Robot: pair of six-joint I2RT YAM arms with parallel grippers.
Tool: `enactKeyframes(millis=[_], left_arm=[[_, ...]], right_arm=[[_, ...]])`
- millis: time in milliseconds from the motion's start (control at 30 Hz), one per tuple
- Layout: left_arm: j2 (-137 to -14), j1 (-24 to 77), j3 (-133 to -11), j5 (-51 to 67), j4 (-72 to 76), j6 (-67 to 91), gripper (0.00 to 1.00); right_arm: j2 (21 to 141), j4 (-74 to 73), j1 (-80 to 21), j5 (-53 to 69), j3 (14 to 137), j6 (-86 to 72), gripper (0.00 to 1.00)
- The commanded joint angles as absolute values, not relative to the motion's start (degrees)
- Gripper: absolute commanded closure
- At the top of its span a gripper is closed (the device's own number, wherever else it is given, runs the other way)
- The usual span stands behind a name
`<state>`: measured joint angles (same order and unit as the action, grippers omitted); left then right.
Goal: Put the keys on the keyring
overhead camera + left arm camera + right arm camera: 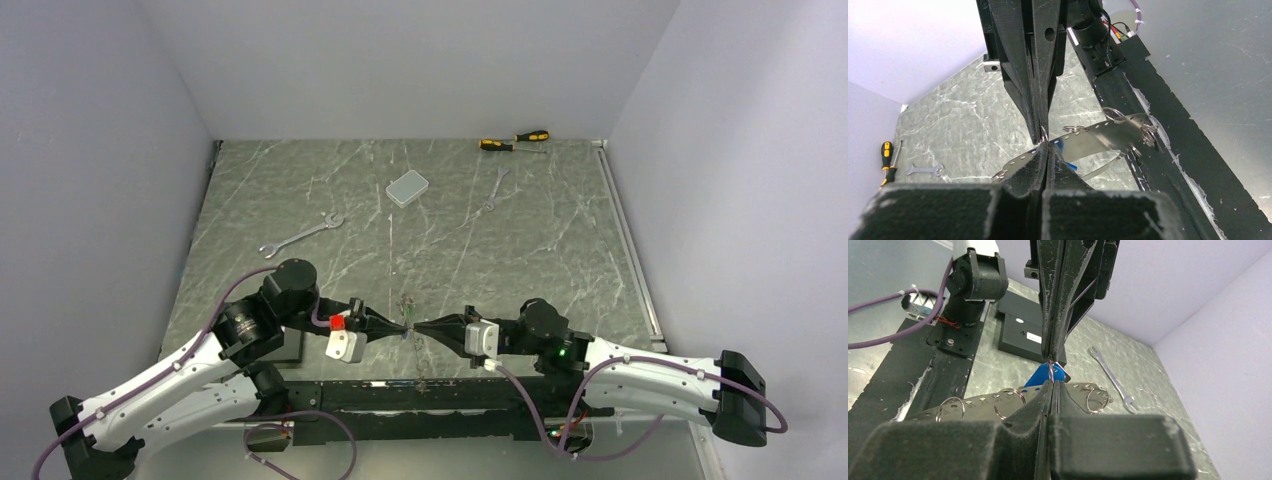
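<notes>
The keyring (1098, 139) is a perforated silvery band carrying several small split rings, held above the table near its front edge. It also shows in the right wrist view (978, 407). My left gripper (400, 330) and right gripper (418, 330) meet tip to tip at the band's upper edge. Both are shut on one small split ring (1050, 371) there, also visible in the left wrist view (1044, 134). A blue key head (1040, 376) hangs just behind the fingers. The green and black keys are hidden.
Two silver wrenches (300, 236) (496, 188), a grey rounded box (407, 187) and two yellow-and-black screwdrivers (530, 136) (497, 146) lie farther back. A black strip (420, 395) runs along the near edge between the arm bases.
</notes>
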<state>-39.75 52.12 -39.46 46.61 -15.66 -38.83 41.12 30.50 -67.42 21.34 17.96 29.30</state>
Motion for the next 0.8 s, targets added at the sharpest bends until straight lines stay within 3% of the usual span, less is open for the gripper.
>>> enactKeyframes(millis=[0,767], left_arm=[[-39.3,52.4,-39.0,47.3,-15.3,-39.4,1.0],[-38.8,52.3,-39.1,45.0,-15.6,-38.9,1.0]], right_arm=[[39.4,37.2,-66.9,21.3,18.7,28.7,1.0],[37.4,39.8,-66.9,21.5,18.0,28.4,1.0]])
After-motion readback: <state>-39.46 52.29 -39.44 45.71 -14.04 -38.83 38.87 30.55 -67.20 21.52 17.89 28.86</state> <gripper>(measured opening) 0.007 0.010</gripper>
